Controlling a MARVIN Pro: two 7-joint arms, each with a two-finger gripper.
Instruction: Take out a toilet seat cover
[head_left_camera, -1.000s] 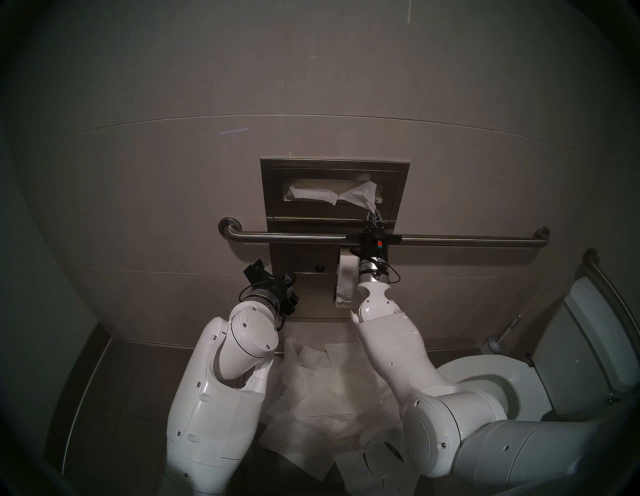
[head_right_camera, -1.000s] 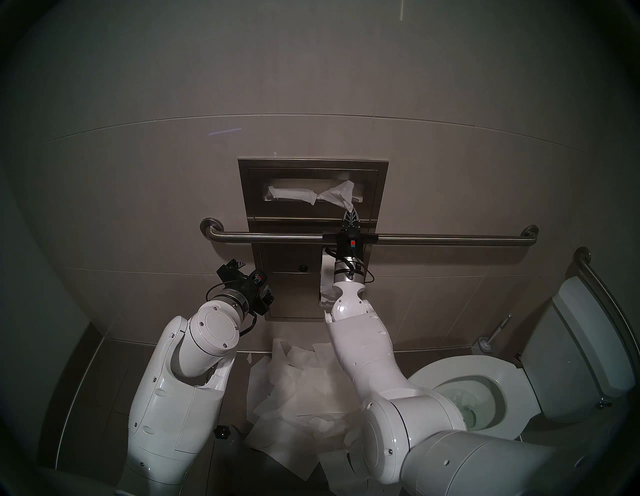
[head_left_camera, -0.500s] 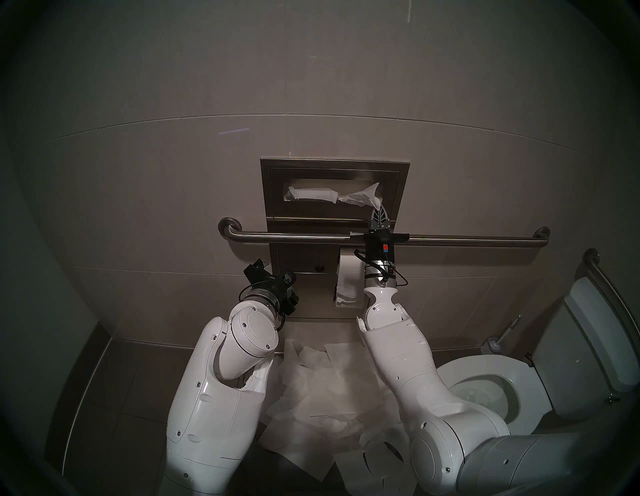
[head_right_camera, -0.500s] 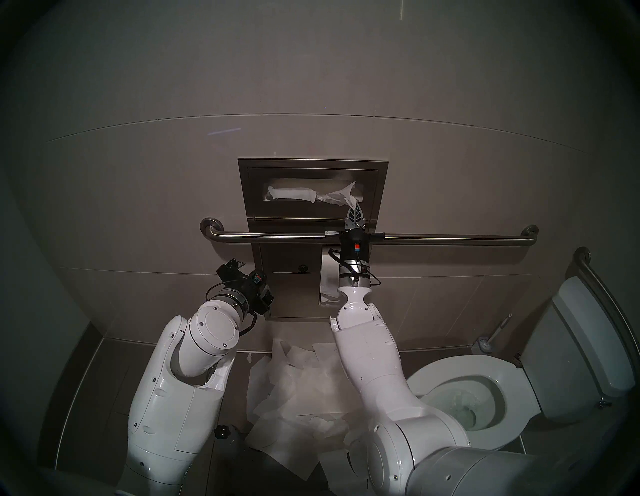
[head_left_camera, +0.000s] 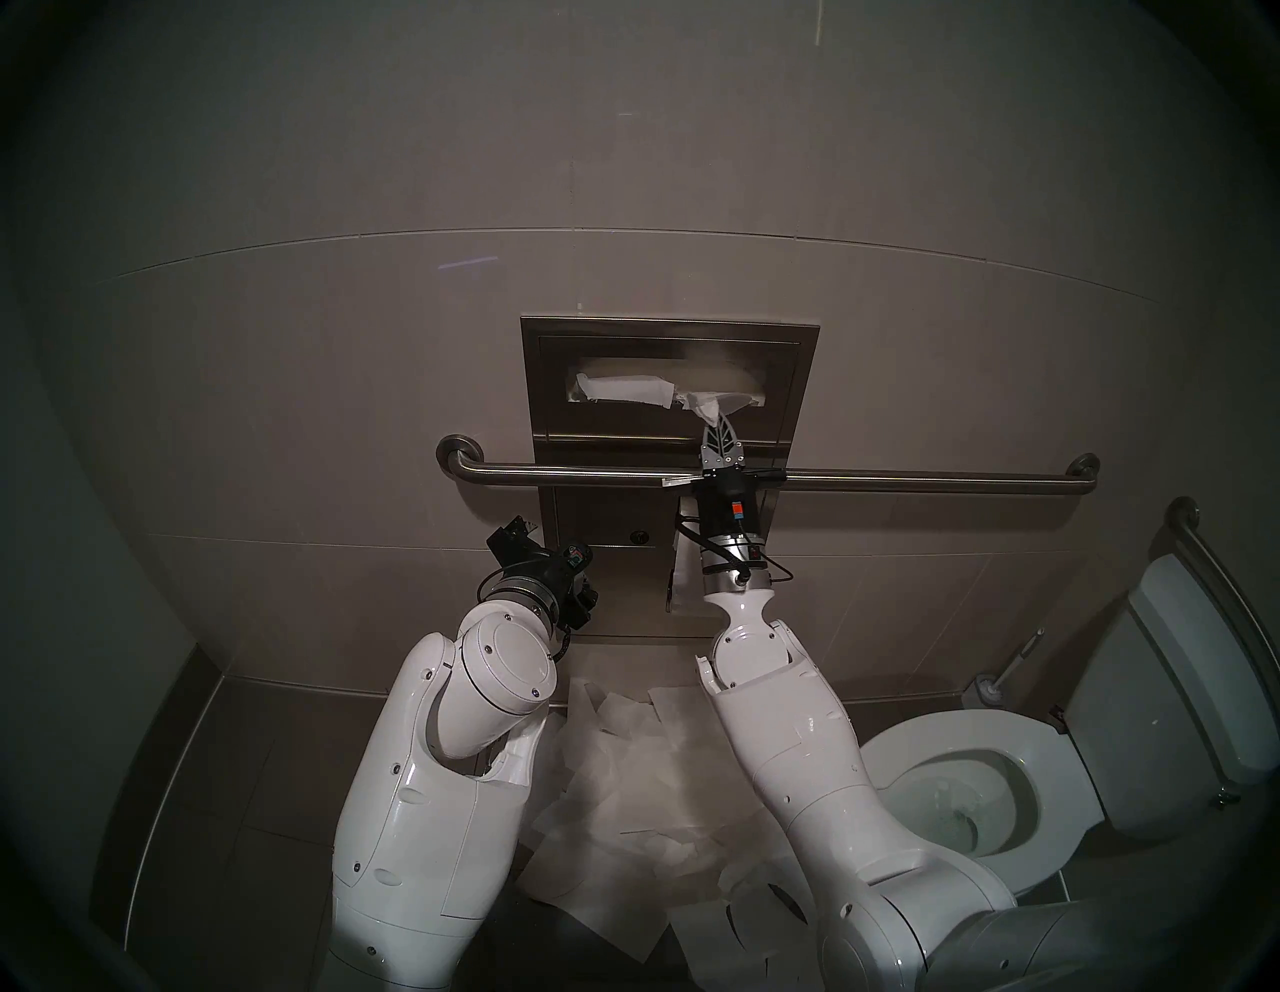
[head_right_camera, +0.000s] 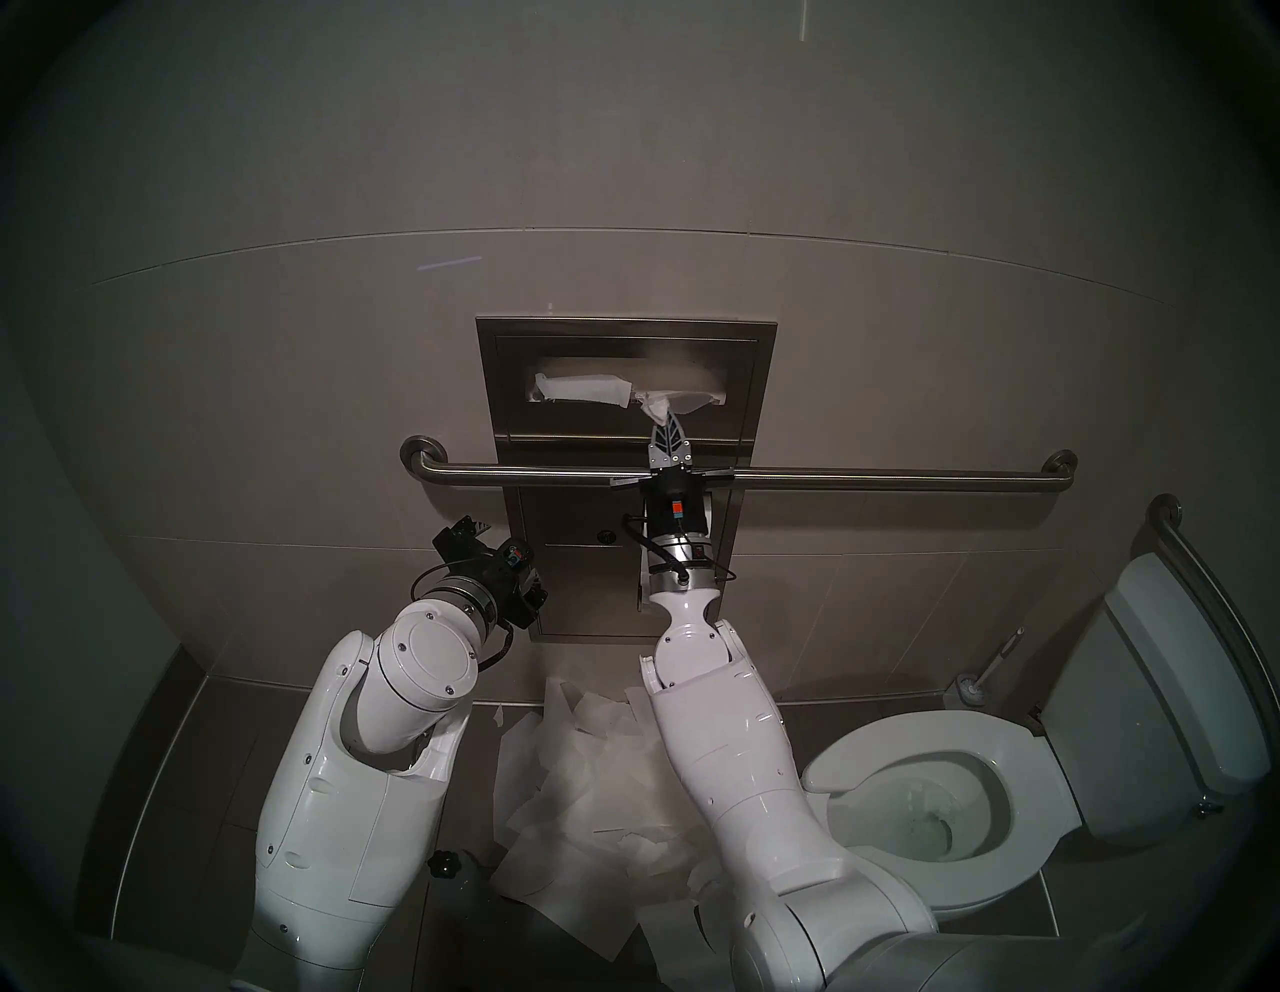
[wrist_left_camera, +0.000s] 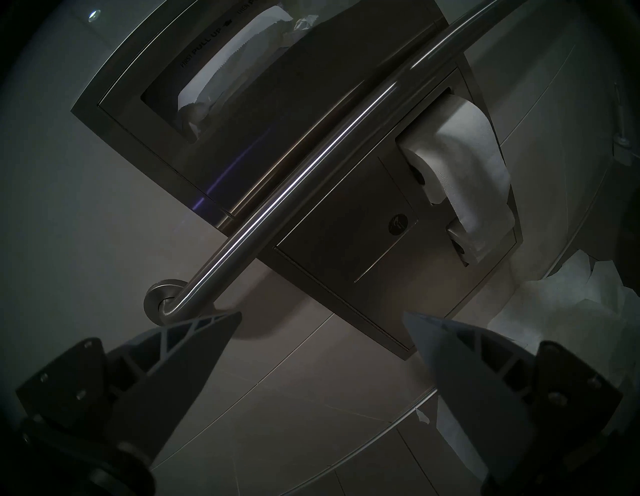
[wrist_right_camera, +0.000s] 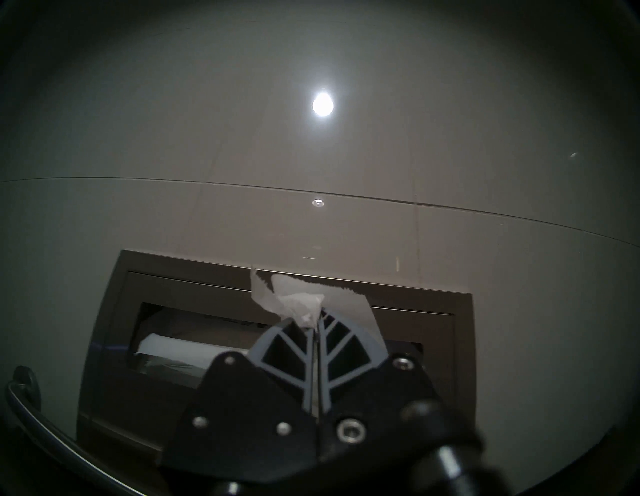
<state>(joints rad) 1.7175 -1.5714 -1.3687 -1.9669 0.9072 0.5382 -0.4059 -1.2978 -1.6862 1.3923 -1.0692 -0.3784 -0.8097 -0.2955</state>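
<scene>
Against the tiled wall, just left of centre in the head view, the left gripper (head_left_camera: 516, 533) hangs beside the lower steel panel, its fingers (wrist_left_camera: 194, 343) spread wide apart with nothing between them. To its right the recessed steel dispenser (head_left_camera: 554, 388) holds a folded white stack in its slot. A grab bar (head_left_camera: 900, 480) runs across the wall below that slot. Farther right, the right gripper (head_left_camera: 717, 420) reaches up over the bar, its fingers (wrist_right_camera: 332, 350) pressed together on a crumpled corner of the toilet seat cover (head_left_camera: 717, 402), which trails from the right half of the slot down to the fingertips. Beneath it a toilet paper roll (wrist_left_camera: 460, 138) sits in the lower panel. Loose white sheets (head_left_camera: 644, 783) lie piled on the floor between the arms, and the toilet (head_left_camera: 1039, 741) stands at the far right.
</scene>
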